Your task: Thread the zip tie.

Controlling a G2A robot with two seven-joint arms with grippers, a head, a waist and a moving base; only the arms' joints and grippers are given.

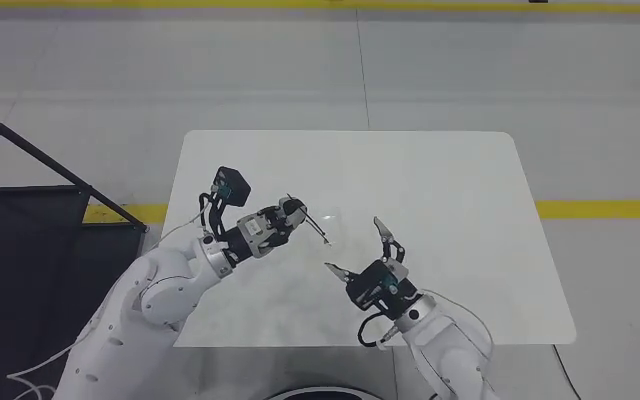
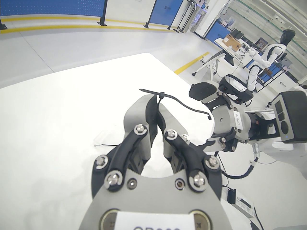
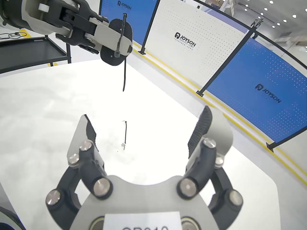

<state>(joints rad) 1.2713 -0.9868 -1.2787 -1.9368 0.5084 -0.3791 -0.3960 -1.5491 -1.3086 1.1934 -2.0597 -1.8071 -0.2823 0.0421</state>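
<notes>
The left gripper (image 1: pixel 296 210) (image 2: pixel 154 101) (image 3: pixel 117 41) is held above the white table (image 1: pixel 450 180) (image 2: pixel 48 108) (image 3: pixel 36 96). Its two fingers are pressed together on a black zip tie (image 1: pixel 315 230) (image 2: pixel 182 104) (image 3: pixel 124 77). The tie's square head sits just past the fingertips. One short end of the strap sticks out to one side of the head, and a longer stretch runs out the other way, free in the air, toward the right gripper. A further bit of strap drops from the head into the pinch between the dark finger pads. The strap may already pass through the head, but the views are too poor at that spot to be sure.

The right gripper (image 1: pixel 354 245) (image 2: pixel 219 89) (image 3: pixel 146 123) is near the left one, also clear of the table. Its fingers are spread wide apart and nothing is between them. The open gap faces the left gripper, and the free tip of the zip tie hangs just short of it without touching either finger.

On the table below the two grippers lies a small black tie (image 2: pixel 108 145) (image 3: pixel 125 132). It lies flat, with a pale bit at each end, and is apart from both grippers. From the right wrist it shows straight ahead, between the spread fingers.
</notes>
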